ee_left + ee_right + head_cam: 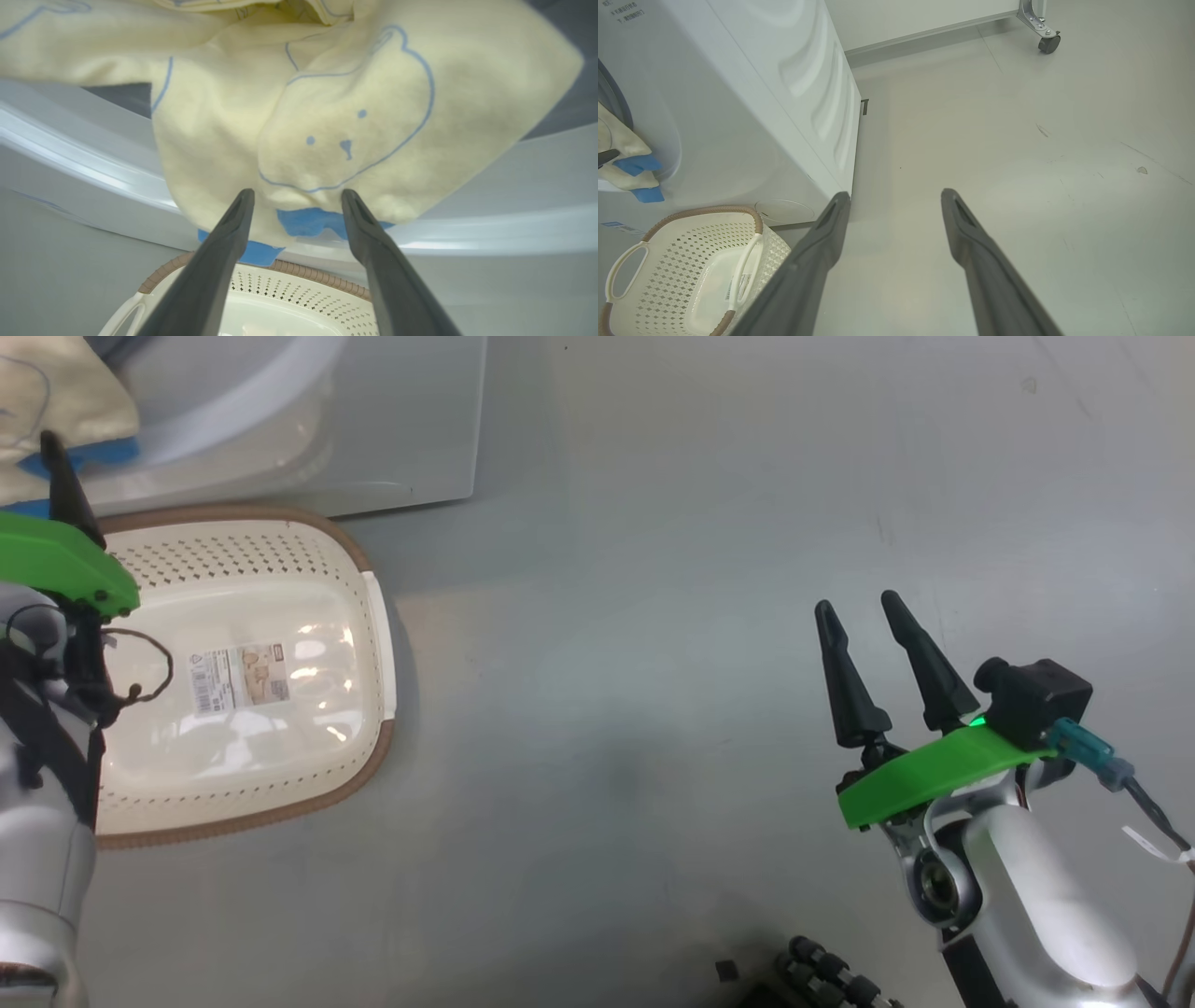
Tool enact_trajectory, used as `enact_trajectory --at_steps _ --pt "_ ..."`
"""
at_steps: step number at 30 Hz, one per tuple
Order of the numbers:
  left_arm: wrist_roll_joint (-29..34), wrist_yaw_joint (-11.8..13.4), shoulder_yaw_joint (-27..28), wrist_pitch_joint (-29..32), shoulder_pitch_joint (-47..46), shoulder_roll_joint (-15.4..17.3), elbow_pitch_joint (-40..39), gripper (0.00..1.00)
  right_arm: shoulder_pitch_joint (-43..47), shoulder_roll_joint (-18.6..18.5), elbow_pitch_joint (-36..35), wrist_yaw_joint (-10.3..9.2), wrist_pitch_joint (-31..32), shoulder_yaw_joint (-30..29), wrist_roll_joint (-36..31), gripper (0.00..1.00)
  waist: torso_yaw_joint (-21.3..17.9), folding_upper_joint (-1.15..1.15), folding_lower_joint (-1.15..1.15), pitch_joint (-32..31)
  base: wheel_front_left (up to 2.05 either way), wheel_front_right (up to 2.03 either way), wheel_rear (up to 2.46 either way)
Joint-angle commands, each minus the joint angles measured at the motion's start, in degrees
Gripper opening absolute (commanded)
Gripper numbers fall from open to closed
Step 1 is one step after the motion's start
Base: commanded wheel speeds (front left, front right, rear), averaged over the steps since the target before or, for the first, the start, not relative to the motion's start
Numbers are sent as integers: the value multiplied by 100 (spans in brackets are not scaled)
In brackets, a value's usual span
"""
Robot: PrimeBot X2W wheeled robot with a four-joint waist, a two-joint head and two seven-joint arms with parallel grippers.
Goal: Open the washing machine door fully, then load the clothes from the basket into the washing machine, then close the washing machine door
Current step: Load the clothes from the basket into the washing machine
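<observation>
The clothes (327,116), cream fabric with a blue bear outline and blue patches, hang over the lower lip of the washing machine (761,93) opening. My left gripper (297,196) is open, its tips just short of the fabric's lower edge. One of its fingers (61,485) points at the clothes (56,401). The basket (364,616) sits on the floor below the opening, holding no garments, its label sticker showing. My right gripper (868,616) hangs open over bare floor, far right of the basket. The washing machine door is out of view.
A castor wheel (1048,44) of a metal frame stands on the floor beyond the machine. Dark parts of my base (822,980) show at the bottom edge. Grey floor stretches between the basket (691,266) and my right arm.
</observation>
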Motion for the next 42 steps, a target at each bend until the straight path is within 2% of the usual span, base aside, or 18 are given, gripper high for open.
enact_trajectory --at_steps 1,11,23,24,25,26,32,36,42 --pt "3 17 135 -55 -157 287 -26 100 29 -6 -184 2 -55 109 31 100 -7 0 0 14 0 0 0" --pt "-70 -95 64 -54 -728 308 613 100 -40 -6 -206 2 -55 222 135 100 -53 0 0 177 0 0 0" --pt "-160 -217 -40 -182 -1077 397 891 100 -109 -6 -187 2 -55 223 164 100 -103 0 0 297 0 0 0" --pt "-176 -224 -54 -192 -1092 393 894 47 -110 -6 -189 2 -55 215 162 100 -97 0 0 299 0 0 0" --pt "-196 -231 -65 -202 -1108 391 893 12 -109 -6 -191 2 -55 205 158 100 -87 0 0 299 0 0 0" --pt "-210 -236 -81 -211 -1121 396 891 0 -107 -6 -193 2 -55 196 151 100 -75 0 0 298 0 0 0" --pt "-292 -248 -277 -267 -1039 363 730 0 -92 -6 -172 2 -55 153 86 100 61 0 0 224 0 0 0" --pt "-353 -249 -667 -295 -701 355 324 0 -75 -6 -127 2 -55 136 50 100 220 0 0 71 0 0 0" --pt "-490 -250 -972 -308 -334 593 -279 0 -61 -6 -35 2 -55 142 24 100 415 0 0 -176 0 0 0"
